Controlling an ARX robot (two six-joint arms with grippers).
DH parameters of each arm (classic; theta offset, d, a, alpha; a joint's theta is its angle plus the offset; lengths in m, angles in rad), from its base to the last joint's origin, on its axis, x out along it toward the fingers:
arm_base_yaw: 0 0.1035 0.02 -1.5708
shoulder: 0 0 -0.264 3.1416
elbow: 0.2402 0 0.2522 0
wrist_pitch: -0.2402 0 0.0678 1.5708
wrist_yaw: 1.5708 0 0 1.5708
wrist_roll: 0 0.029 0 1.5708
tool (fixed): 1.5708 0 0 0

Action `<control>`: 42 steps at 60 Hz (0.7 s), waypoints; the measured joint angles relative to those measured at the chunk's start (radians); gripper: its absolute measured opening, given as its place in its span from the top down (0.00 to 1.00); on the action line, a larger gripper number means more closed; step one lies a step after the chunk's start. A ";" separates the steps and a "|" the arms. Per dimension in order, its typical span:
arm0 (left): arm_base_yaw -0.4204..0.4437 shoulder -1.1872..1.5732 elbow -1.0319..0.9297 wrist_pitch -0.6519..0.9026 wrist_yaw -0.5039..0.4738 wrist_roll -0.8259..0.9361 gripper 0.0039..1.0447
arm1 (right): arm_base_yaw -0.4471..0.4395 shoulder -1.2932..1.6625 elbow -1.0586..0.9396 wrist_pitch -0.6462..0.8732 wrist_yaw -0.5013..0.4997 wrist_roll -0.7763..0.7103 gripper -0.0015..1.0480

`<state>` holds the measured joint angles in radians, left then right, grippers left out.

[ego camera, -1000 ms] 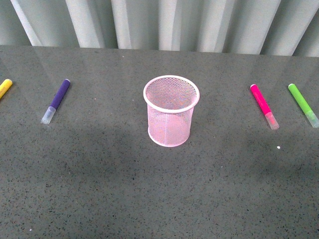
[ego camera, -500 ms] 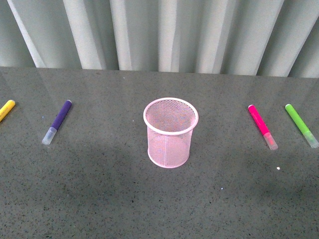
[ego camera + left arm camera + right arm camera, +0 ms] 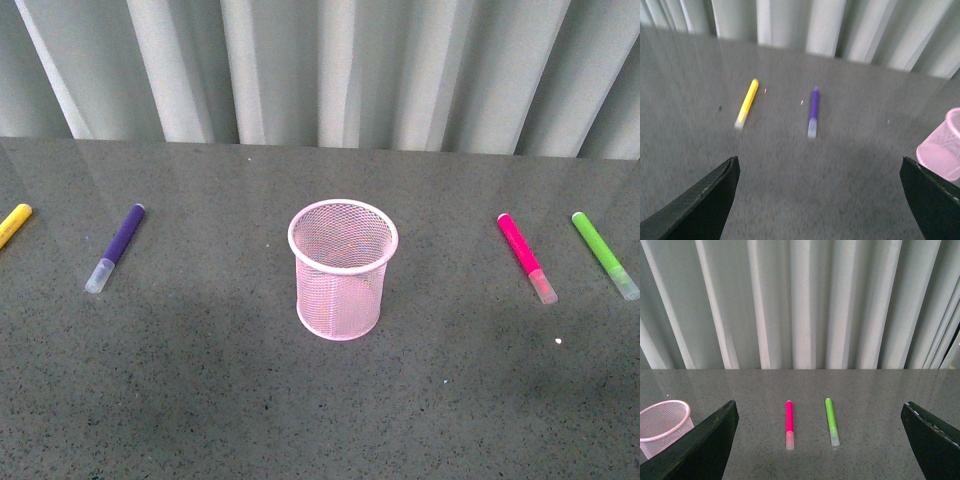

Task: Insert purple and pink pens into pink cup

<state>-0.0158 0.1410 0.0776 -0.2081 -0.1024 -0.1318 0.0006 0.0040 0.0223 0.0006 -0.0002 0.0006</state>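
Against the front view of a second ago, more curtain [image 3: 320, 70] shows and everything sits lower in frame; the cup and pens themselves lie where they did. The cup [image 3: 340, 295] stands upright and empty mid-worktop [image 3: 320, 410]. It is pale pink wire mesh with a solid rim and base, flaring slightly, and its open mouth suits a drop from above. The purple pen [image 3: 118, 243] lies flat well to its left and the pink pen [image 3: 523, 253] well to its right, probably one for each arm. Both are stubby round barrels with translucent caps pointing toward the robot. A yellow pen [image 3: 12, 224] lies beyond the purple and a green pen [image 3: 600, 250] beyond the pink. The worktop is dark, speckled and faintly glossy. The left gripper [image 3: 817, 167] and right gripper [image 3: 820, 405] are both spread wide, hold nothing, and each faces the pens on its side.
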 joint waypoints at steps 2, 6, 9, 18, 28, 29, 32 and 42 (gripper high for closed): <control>-0.001 0.038 -0.001 0.002 -0.002 -0.035 0.06 | 0.000 0.000 0.000 0.000 0.000 0.000 0.07; -0.030 0.081 0.000 0.035 -0.011 -0.069 0.06 | 0.000 0.000 0.000 0.000 0.001 0.000 0.07; -0.067 0.146 0.018 0.054 -0.008 -0.061 0.06 | 0.000 0.000 0.000 0.000 0.000 0.000 0.07; -0.063 0.509 0.130 0.206 0.101 -0.034 0.06 | 0.000 0.000 0.000 0.000 0.002 0.000 0.07; -0.003 1.034 0.436 0.252 0.203 -0.031 0.06 | 0.000 0.000 0.000 0.000 0.001 0.000 0.07; 0.001 1.085 0.473 0.249 0.212 -0.030 0.06 | 0.000 0.000 0.000 0.000 0.000 0.000 0.07; 0.003 1.181 0.546 0.244 0.225 -0.022 0.06 | 0.000 0.000 0.000 0.000 0.000 0.000 0.07; -0.001 1.385 0.732 0.245 0.248 0.096 0.06 | 0.000 0.000 0.000 0.000 0.000 0.000 0.07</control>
<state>-0.0170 1.5261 0.8093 0.0368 0.1459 -0.0360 0.0006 0.0040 0.0223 0.0006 -0.0002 0.0006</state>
